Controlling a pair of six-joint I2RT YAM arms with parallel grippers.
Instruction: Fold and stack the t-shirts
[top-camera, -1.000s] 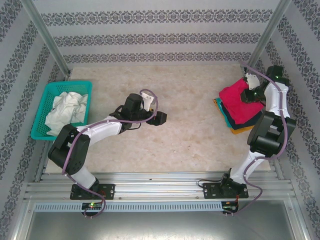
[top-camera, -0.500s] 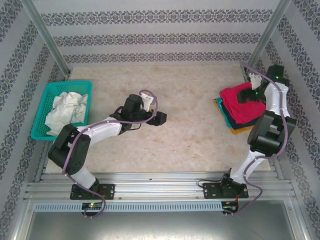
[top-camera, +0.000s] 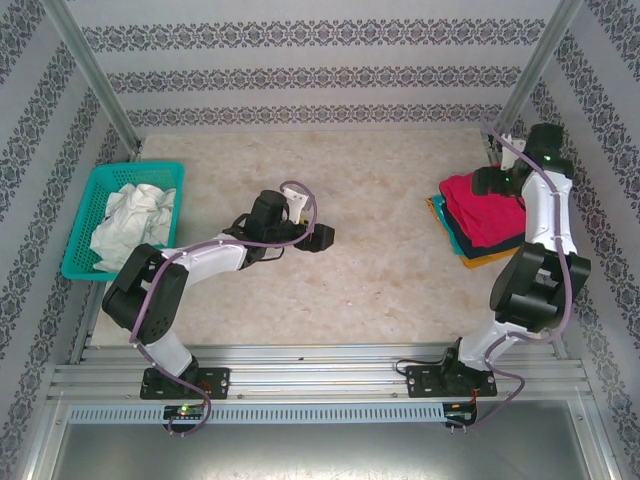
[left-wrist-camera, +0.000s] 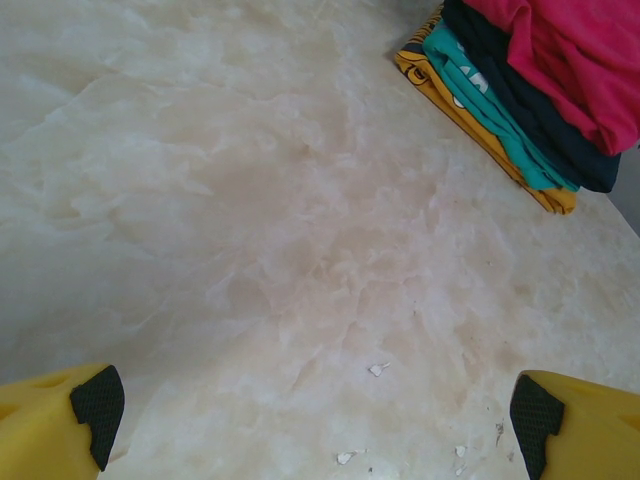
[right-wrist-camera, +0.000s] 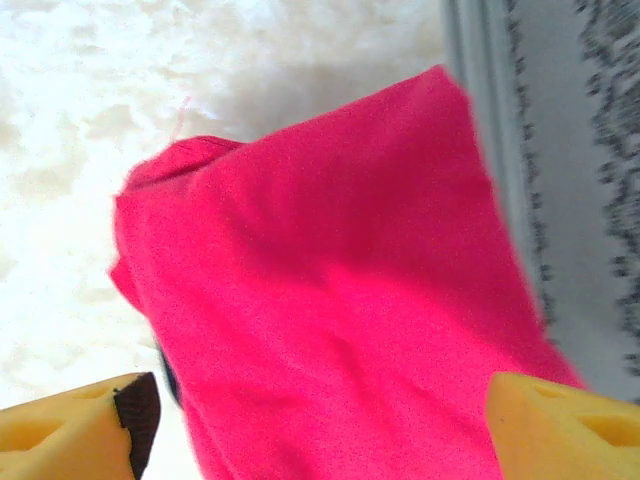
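Withdrawn from the neatly folded crimson-pink t-shirt topping the stack, right gripper gapes empty.

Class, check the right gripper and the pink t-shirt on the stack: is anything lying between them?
Nothing visible does. The open right gripper points straight at the pink t-shirt topping the stack, with no object over the cloth.

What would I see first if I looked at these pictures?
Probably the bright crimson-pink t-shirt, folded on top of a colourful stack on the right side of the table, with the right gripper open just above it. Next, the teal basket on the left, with crumpled white cloth inside.
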